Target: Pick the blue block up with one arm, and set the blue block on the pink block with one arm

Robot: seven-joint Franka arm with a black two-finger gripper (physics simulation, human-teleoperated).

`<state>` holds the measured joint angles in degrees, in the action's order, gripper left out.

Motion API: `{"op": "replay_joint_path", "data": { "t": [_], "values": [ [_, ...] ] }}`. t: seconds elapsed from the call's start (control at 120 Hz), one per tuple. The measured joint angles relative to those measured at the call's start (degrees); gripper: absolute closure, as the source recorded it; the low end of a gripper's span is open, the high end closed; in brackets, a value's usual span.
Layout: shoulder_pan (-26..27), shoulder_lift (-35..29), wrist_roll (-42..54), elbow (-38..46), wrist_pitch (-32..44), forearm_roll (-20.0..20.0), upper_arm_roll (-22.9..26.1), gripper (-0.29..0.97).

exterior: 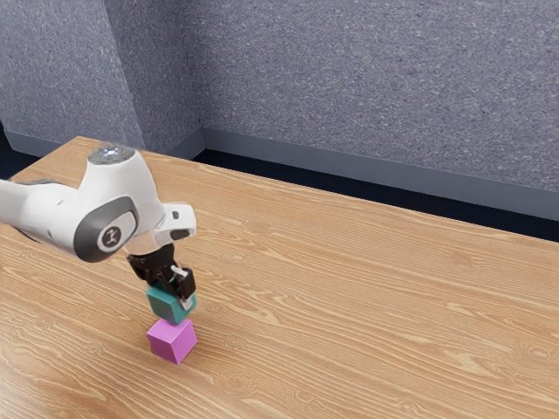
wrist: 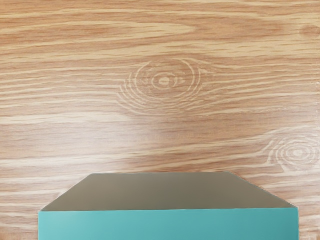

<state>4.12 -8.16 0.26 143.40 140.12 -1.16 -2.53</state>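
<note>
The pincer [exterior: 171, 289] gripped the blue block [exterior: 166, 307] between its fingers, directly above the pink block [exterior: 171, 340] below it. Whether the two blocks touched was hard to tell. The placing step seemed in hand. The next move called for a small descent, then a gentle release.
</note>
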Motion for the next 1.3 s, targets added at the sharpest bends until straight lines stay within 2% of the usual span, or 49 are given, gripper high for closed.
{"op": "replay_joint_path", "data": {
  "t": [0.233, 0.475, 0.867, 1.3],
  "values": [
    [3.44, -3.81, -1.43, 4.22, 0.65, 0.21, -3.54, 0.34],
    [4.62, -5.58, -2.68, 6.16, 0.9, 0.4, -4.11, 0.34],
    [5.28, -5.3, -4.35, 7.09, 2.14, 0.66, -5.0, 0.34],
    [4.8, -5.19, -1.11, 7.24, 3.43, 0.24, -5.38, 0.34]
  ]
}}
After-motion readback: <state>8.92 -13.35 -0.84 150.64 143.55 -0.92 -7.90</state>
